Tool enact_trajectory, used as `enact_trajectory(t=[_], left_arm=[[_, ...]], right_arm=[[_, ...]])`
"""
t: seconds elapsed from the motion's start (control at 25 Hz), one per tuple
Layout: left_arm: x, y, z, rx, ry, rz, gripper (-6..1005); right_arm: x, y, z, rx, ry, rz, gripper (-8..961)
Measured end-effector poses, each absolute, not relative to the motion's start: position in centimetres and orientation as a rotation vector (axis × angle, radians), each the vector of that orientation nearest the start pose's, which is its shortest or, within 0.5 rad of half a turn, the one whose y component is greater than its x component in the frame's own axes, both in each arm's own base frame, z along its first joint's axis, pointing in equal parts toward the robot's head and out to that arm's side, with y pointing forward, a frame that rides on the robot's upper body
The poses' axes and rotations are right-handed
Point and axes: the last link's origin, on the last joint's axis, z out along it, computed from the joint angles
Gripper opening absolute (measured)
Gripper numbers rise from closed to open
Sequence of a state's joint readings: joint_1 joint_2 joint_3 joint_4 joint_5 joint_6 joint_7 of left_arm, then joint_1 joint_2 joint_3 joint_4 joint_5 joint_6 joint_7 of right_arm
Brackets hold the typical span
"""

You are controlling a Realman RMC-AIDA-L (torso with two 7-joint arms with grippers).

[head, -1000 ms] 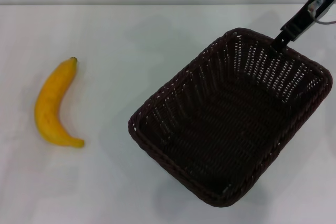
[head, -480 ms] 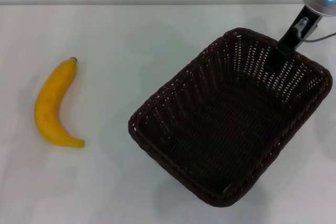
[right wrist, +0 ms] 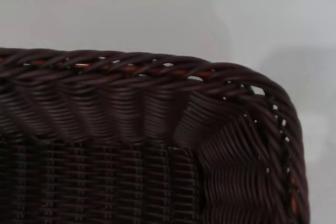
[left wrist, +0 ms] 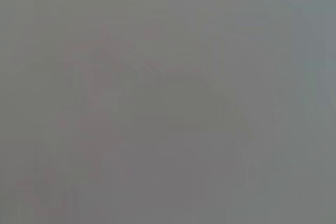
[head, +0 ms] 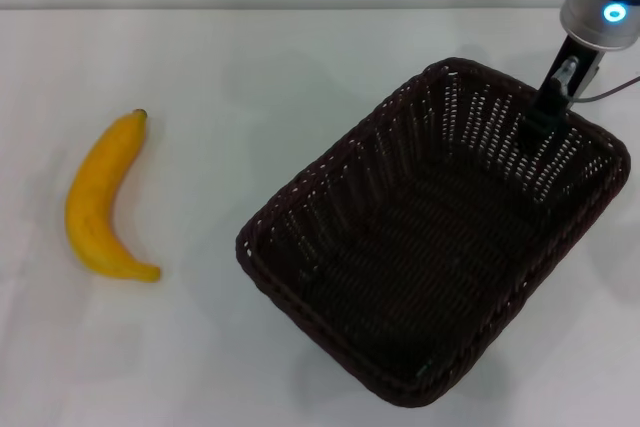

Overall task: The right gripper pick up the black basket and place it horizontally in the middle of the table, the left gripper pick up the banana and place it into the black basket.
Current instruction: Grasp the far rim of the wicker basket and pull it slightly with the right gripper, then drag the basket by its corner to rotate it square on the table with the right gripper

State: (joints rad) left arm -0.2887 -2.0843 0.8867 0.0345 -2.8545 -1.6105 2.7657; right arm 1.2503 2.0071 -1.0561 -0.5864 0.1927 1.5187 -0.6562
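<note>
The black basket (head: 420,257) sits askew on the right half of the white table (head: 250,57), its long side running diagonally. My right gripper (head: 543,119) comes down from the top right, and its slim black finger reaches over the basket's far rim onto the inner wall, closing on that rim. The right wrist view shows a braided rim corner of the basket (right wrist: 157,108) close up, with white table behind. The yellow banana (head: 95,202) lies alone at the left, stem tip pointing away from me. My left gripper is not seen; the left wrist view is a blank grey blur.
A pale wall edge runs along the back of the table. Bare white tabletop lies between the banana and the basket and along the front edge.
My right arm has moved down at the basket's far rim. The basket has shifted slightly left and toward me and looks a little larger. The banana has not moved.
</note>
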Motion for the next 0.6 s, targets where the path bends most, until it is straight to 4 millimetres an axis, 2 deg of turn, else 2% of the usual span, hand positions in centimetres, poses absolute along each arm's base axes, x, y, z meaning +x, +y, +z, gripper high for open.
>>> enact_trajectory(t=[0.4,0.6], left_arm=[[-37.3,24.8,7.2,-1.144,-0.442,-0.893,865],[-37.4,24.5,8.0,-1.126,-0.41,-0.89,865]], right_arm=[[11.9,44.0,0.8,-2.475,0.959,-0.881,188],[12.2,43.9,2.4,-2.375,1.129,-0.864,180]])
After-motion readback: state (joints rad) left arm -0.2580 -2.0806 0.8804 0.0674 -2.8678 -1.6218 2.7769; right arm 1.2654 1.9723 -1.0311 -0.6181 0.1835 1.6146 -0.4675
